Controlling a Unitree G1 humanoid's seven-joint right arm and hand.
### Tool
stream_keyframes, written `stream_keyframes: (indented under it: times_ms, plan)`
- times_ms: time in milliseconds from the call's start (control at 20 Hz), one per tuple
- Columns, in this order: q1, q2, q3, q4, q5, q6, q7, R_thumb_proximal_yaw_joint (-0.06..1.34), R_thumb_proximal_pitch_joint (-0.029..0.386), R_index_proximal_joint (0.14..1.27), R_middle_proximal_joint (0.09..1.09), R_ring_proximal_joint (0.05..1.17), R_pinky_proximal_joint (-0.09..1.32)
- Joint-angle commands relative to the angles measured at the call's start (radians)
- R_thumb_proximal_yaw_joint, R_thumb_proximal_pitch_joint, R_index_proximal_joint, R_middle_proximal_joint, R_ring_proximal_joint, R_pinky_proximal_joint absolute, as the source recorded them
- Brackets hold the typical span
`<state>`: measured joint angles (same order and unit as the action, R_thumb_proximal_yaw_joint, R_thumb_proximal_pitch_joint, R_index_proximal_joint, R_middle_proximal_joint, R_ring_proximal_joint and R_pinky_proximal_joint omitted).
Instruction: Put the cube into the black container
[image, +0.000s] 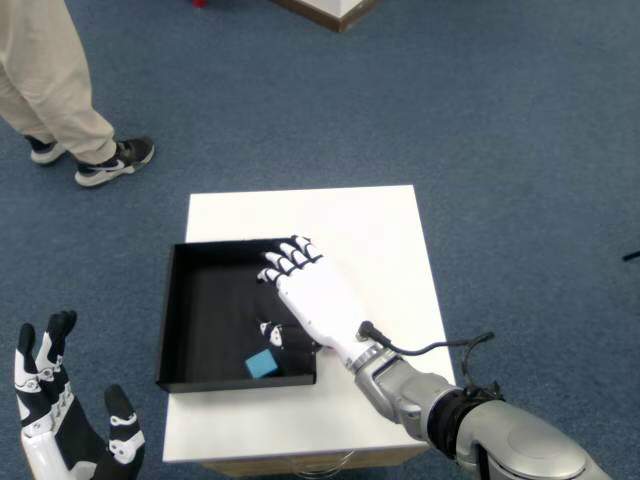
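A small blue cube (262, 364) lies on the floor of the black container (186, 320), near its front wall. My right hand (310, 295) hovers over the container's right side, palm down, fingers spread and holding nothing. The thumb (272, 334) points left just above and right of the cube, apart from it. The container sits on the left part of a white table (370, 240).
My left hand (60, 425) is raised at the lower left, off the table, fingers apart. A person's legs and shoes (100, 160) stand on the blue carpet at the upper left. A wooden furniture corner (335, 10) shows at the top edge.
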<state>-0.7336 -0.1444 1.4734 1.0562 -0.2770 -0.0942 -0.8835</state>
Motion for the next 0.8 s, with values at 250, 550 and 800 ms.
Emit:
stream_keyframes:
  times_ms: [250,550,800]
  plan:
    - [-0.073,-0.009,-0.029,-0.027,0.002,0.01,-0.052,0.5,0.103,0.35,0.18,0.16,-0.02]
    - [-0.094,-0.024,-0.049,-0.078,0.003,0.0,-0.135,0.38,0.069,0.23,0.15,0.15,-0.03]
    - [-0.092,-0.068,-0.115,-0.062,0.054,-0.106,-0.312,0.23,-0.003,0.16,0.13,0.14,-0.04]
